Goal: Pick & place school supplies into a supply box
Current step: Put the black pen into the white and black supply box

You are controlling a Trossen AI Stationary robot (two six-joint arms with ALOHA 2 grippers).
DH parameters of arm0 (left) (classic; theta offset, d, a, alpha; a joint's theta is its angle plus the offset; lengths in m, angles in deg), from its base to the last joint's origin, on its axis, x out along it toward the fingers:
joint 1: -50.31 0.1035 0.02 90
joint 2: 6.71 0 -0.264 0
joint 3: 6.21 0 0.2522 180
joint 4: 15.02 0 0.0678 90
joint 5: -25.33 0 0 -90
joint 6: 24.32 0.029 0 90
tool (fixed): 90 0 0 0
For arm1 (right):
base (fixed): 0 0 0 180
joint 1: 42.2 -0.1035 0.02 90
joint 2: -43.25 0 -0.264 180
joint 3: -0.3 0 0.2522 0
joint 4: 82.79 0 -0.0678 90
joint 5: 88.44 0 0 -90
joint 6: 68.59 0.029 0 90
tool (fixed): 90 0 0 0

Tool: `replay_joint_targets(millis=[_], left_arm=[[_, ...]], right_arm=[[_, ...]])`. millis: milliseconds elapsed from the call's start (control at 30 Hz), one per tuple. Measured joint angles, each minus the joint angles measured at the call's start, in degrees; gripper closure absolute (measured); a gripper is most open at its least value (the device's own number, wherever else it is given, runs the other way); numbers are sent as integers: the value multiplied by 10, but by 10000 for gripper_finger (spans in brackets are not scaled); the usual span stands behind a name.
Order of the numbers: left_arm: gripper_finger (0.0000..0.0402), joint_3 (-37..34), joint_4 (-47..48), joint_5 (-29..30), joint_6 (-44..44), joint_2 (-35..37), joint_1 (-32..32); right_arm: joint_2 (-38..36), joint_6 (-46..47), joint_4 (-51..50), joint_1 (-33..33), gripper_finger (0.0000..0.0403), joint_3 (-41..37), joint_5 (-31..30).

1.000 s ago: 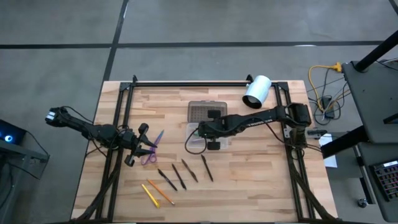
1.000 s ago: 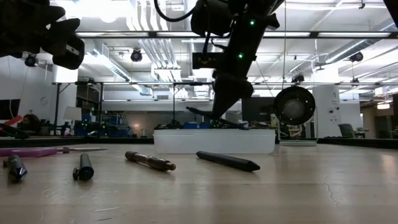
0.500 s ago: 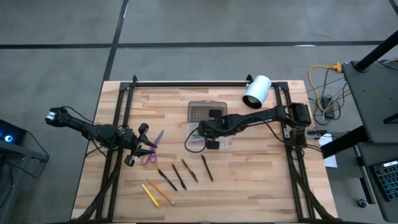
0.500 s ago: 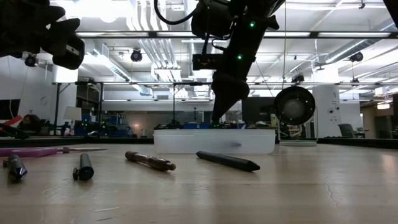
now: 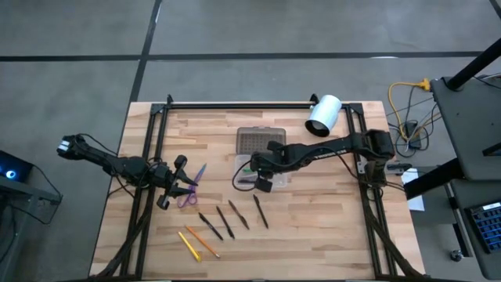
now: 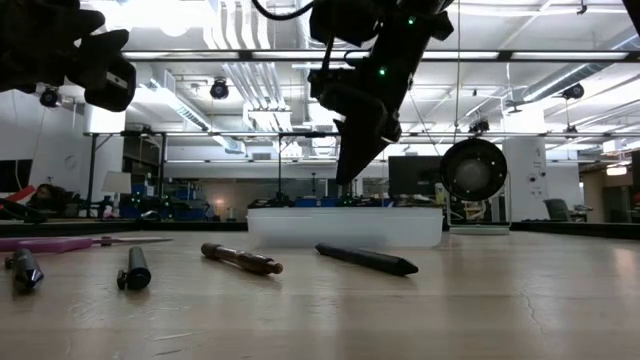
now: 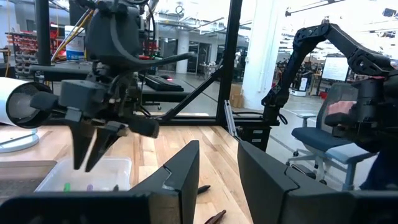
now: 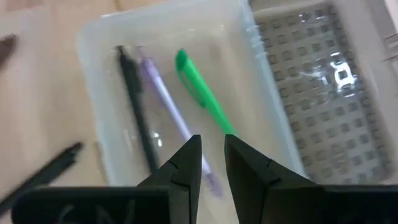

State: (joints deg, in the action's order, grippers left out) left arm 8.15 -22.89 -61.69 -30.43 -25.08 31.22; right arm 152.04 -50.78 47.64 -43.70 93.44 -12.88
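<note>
Wooden table [image 5: 313,227], right fingers [image 8: 212,163] slightly apart, empty, above supply box [image 8: 93,74], left fingers [image 7: 217,180] parted, empty

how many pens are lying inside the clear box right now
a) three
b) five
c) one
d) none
a) the right wrist view looks down into the supply box and shows three side by side: a black pen, a purple pen and a green pen.
</note>
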Motion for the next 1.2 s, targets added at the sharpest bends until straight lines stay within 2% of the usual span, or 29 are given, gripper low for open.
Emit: replay_joint_targets(millis=[300, 667, 900, 1200], left_arm=[[306, 0, 0, 0, 0, 0, 0], [306, 0, 0, 0, 0, 0, 0], [306, 0, 0, 0, 0, 0, 0], [306, 0, 0, 0, 0, 0, 0]], right_arm=[[-8, 103, 0, -30, 339, 0, 1], [-8, 241, -2, -81, 339, 12, 45], [-7, 334, -87, -107, 339, 66, 49], [64, 409, -191, -125, 339, 184, 74]])
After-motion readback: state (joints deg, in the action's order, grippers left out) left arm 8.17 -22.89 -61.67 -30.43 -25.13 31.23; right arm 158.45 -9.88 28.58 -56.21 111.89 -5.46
